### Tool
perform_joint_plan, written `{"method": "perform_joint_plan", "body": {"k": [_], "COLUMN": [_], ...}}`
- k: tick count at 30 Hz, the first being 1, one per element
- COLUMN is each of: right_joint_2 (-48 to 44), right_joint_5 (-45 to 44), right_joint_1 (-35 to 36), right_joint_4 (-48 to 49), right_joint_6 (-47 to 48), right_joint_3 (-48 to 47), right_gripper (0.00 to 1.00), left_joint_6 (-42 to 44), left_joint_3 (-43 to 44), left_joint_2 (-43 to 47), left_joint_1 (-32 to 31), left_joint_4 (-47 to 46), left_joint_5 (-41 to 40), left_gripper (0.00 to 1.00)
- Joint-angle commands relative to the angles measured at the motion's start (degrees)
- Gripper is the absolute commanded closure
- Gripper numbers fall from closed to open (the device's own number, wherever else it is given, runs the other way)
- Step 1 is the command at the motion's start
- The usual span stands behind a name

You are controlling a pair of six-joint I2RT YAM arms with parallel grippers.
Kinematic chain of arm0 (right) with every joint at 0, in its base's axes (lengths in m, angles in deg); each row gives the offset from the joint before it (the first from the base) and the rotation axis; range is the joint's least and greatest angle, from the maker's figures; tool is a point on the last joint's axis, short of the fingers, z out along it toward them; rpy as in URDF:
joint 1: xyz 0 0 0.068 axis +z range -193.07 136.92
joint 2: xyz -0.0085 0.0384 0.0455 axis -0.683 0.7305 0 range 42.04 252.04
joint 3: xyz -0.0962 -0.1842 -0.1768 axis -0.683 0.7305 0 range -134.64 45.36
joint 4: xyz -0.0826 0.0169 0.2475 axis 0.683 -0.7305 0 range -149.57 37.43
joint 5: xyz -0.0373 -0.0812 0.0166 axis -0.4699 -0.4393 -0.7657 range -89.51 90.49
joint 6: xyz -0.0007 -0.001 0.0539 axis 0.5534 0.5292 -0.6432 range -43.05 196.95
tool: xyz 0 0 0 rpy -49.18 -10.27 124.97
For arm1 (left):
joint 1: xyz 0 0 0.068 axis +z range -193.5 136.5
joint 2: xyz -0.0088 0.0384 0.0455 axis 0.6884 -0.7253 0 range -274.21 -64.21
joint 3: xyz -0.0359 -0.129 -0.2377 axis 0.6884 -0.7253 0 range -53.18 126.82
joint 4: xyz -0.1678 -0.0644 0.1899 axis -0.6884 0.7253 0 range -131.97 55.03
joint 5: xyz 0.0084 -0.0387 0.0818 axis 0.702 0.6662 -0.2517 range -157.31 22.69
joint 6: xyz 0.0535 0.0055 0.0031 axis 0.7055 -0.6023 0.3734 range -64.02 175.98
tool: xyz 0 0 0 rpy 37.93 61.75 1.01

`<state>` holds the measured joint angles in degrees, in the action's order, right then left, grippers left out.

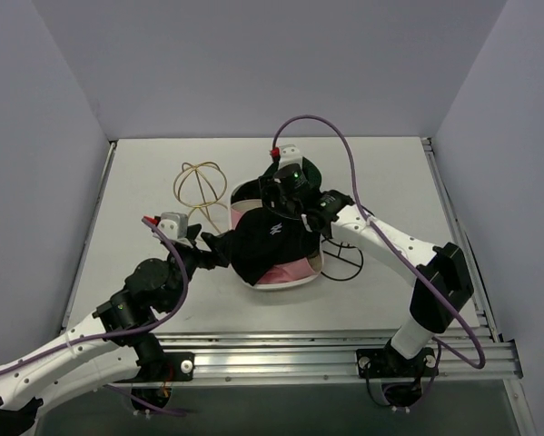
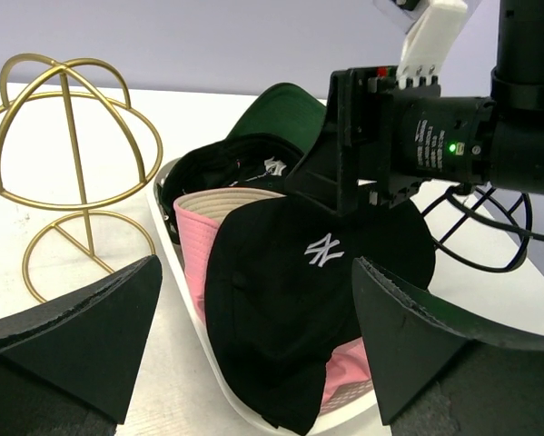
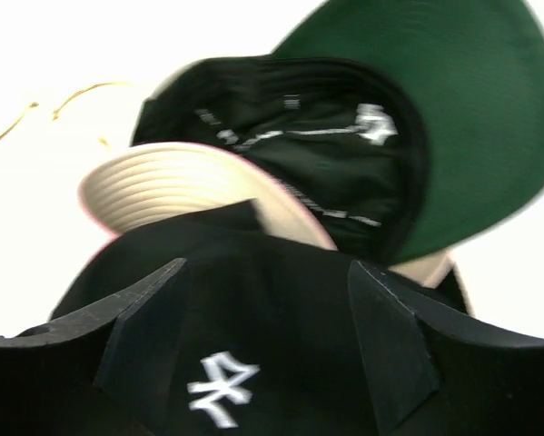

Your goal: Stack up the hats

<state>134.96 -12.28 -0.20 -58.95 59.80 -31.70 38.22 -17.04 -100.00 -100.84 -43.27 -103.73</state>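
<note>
Black padded fingers (image 2: 90, 331) of the left gripper (image 2: 255, 291) filled the bottom of the left wrist view, spread wide and released, holding nothing. Between them, a little farther off, lay the black hat (image 2: 290, 282) with its small white logo facing the near side. It sat on top of the pile in the white tray (image 2: 176, 304) at the middle of the table (image 1: 144, 300). Under it the pink hat (image 2: 192, 250) showed at the left and near edges, with a pale ribbed lining at its upper rim. Behind these, at the far side of the tray, the dark green hat (image 2: 285, 104) lay with its brim raised and its dark inside showing.

From the far right, the right gripper (image 3: 267, 272) hung over the black hat's crown, jaws parted and closing. Its tips were down at the fabric, though whether they touched it could not be told.

Left of the tray stood a gold wire stand (image 2: 67, 173), apart from the hats. A black wire stand (image 2: 489, 227) stood just beside the tray on the right, partly hidden by the right arm (image 1: 390, 238)
</note>
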Motion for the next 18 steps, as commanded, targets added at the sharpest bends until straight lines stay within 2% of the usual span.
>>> {"method": "perform_joint_plan", "body": {"k": [1,12,15,16,18], "right_joint_2": [2.0,5.3,4.9,4.6,3.8], "right_joint_5": [0.3,-1.1,-0.4,-0.3,-0.3], "right_joint_1": [1.9,2.5,2.7,2.7,2.7], "right_joint_4": [-3.6,-5.1,-5.0,-4.7,-4.4], "right_joint_6": [1.9,3.8,4.4,4.4,4.7], "right_joint_3": [-2.2,-0.5,-0.5,-0.5,-1.0], "right_gripper": [0.37,0.44,0.57,0.67,0.82], "left_joint_6": [0.4,0.4,0.5,0.6,0.6], "left_joint_3": [0.9,0.5,0.5,0.5,0.4], "left_joint_2": [0.8,0.9,0.5,0.5,0.5], "left_joint_1": [-0.3,-0.3,-0.3,-0.3,-0.3], "left_joint_4": [-2.5,-2.8,-2.9,-2.9,-3.0], "left_joint_5": [-1.5,-2.6,-2.9,-3.0,-3.2], "left_gripper": [0.05,0.05,0.05,0.05,0.05]}}
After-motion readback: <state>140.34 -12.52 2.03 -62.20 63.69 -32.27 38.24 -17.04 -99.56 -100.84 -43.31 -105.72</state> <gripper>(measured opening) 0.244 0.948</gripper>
